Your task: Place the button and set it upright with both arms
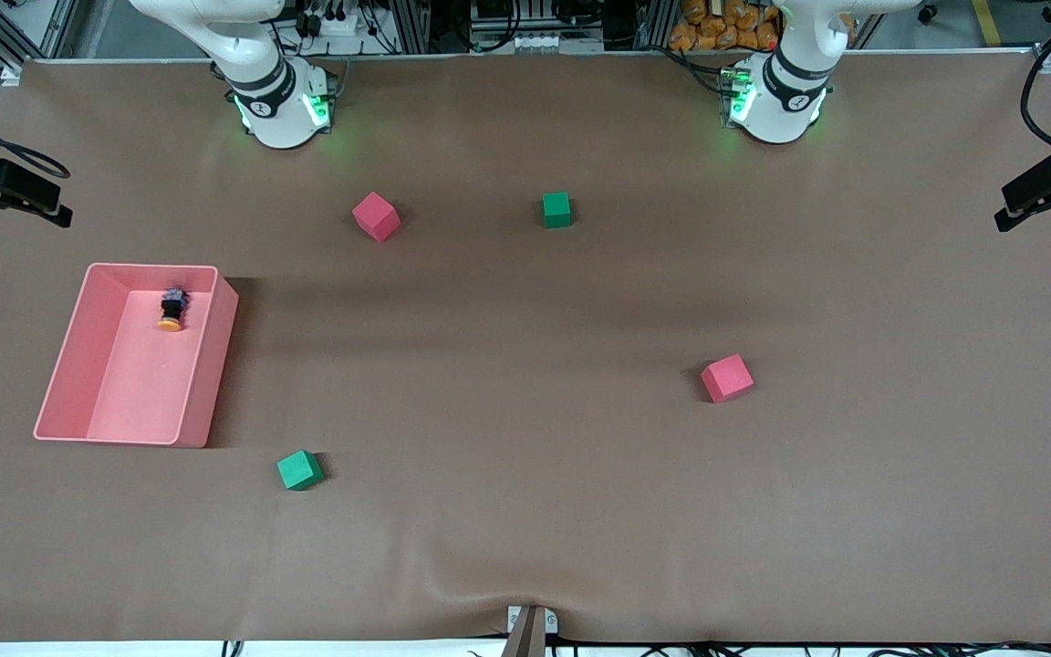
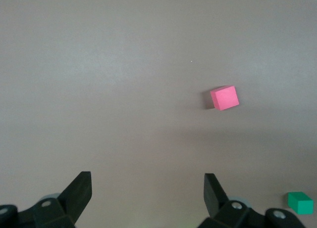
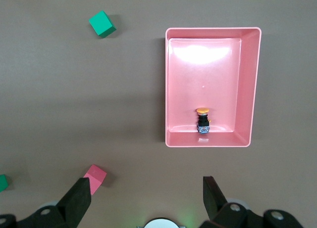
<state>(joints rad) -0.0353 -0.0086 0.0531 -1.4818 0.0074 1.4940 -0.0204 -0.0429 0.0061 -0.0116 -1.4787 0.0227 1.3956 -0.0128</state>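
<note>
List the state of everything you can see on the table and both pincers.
Button: lying on its side in the bin.
Bin: upright, open-topped, holding only the button.
Red cubes: resting on the table, apart.
Green cubes: resting on the table, apart.
Left pincer: open, empty, above the table.
Right pincer: open, empty, above the table.

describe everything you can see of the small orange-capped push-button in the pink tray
The small push-button has a round orange cap on a black cylindrical body with a greyish end. It lies on its side, not upright, on the glossy floor of the pink plastic tray, close to the tray's end wall nearest the robot bases, cap pointing away from that wall. Neither gripper touches it.
</note>
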